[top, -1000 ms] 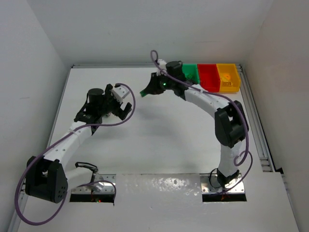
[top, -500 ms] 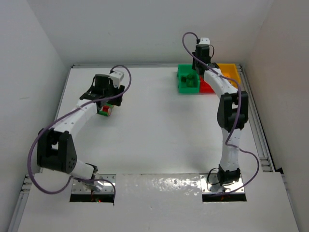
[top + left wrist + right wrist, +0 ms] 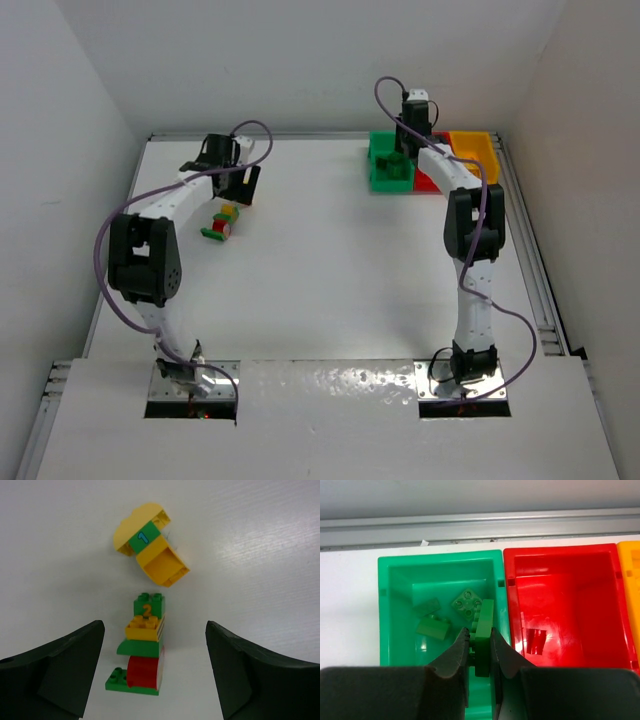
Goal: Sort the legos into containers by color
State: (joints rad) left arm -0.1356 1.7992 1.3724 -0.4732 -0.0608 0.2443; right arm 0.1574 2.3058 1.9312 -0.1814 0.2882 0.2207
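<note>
Over at the green bin [image 3: 440, 558], the right tool [image 3: 479, 635] has swung in, clamped on a green brick [image 3: 483, 625] ready to drop, while the left tool [image 3: 152, 650] has come down, jaws apart, leaving the mixed stack [image 3: 145, 630] unsorted on the surface [image 3: 250, 555].

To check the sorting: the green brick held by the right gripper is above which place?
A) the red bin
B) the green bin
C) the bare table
B: the right wrist view shows the right gripper shut on a green brick directly over the green bin.
</note>
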